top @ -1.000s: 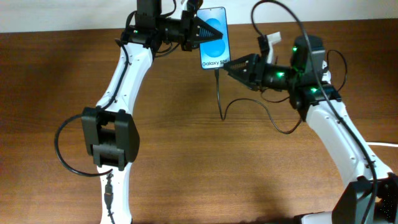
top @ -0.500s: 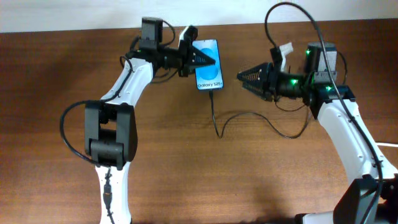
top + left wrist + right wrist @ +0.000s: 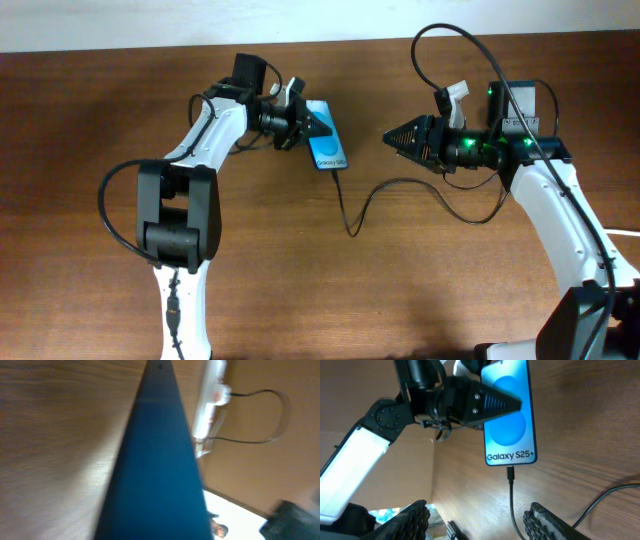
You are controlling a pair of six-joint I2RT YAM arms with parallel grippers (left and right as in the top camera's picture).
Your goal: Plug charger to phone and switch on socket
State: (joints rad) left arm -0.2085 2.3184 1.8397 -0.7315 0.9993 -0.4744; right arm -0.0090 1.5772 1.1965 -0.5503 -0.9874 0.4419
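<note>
Phone clamped near its middle in the left fingers, tilted, near the bench. Charger connector sits at the phone's bottom edge; plugging looks done. Right fingers spread wide, empty, well apart from phone. Socket shows, blurred, in left wrist view only. Next: find its switch and press it.

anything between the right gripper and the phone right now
Nothing solid. The right gripper stands open, apart from the phone, which the left gripper holds, with bare table between. Only the charger, plugged into the phone's bottom edge, trails through that gap in the right wrist view.
</note>
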